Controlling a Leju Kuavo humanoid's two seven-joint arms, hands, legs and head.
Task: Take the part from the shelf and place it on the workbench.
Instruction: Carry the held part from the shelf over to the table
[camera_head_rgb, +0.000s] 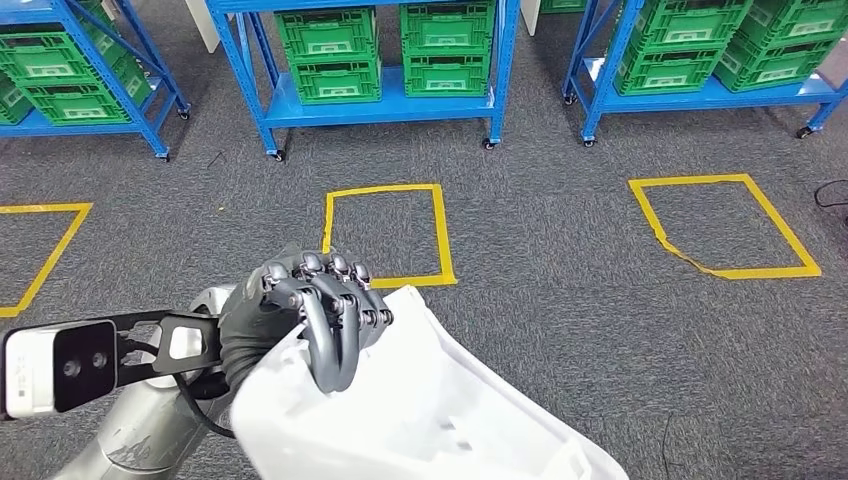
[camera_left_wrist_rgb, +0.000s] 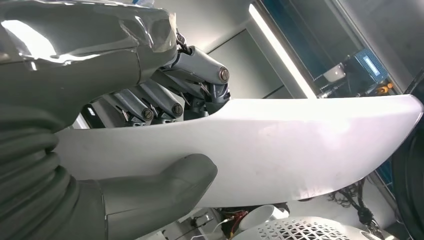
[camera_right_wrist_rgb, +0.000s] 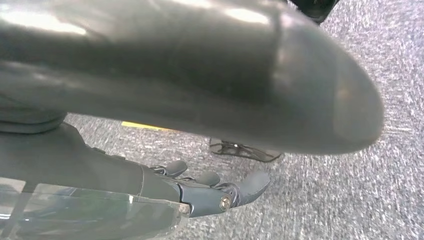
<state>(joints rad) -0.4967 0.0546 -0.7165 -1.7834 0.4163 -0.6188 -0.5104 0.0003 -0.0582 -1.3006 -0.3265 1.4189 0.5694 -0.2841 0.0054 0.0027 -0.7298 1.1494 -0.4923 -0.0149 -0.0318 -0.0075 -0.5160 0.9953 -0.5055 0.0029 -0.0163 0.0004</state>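
- One white moulded part (camera_head_rgb: 420, 410) is in your left hand (camera_head_rgb: 310, 315): in the head view the dark fingers (camera_head_rgb: 335, 340) curl over its upper edge, low in the picture, in front of the robot's body and above the grey carpet (camera_head_rgb: 560, 300).
- Your left wrist view shows the same grasp from behind: the thick grey thumb (camera_left_wrist_rgb: 165, 187) presses one face of the part's long white curved shell (camera_left_wrist_rgb: 280, 145), and the fingers (camera_left_wrist_rgb: 200, 75) hook over the opposite edge.
- Your right hand (camera_right_wrist_rgb: 220, 192) hangs over the carpet (camera_right_wrist_rgb: 350, 200) with its fingers spread loosely and nothing in them.
- Three blue shelf racks (camera_head_rgb: 380, 105) stand well ahead of you on castors, loaded with green crates (camera_head_rgb: 330, 55).
- Yellow tape squares (camera_head_rgb: 385, 235) mark the carpet between you and the racks; the middle one lies just beyond the part's top edge in the head view.
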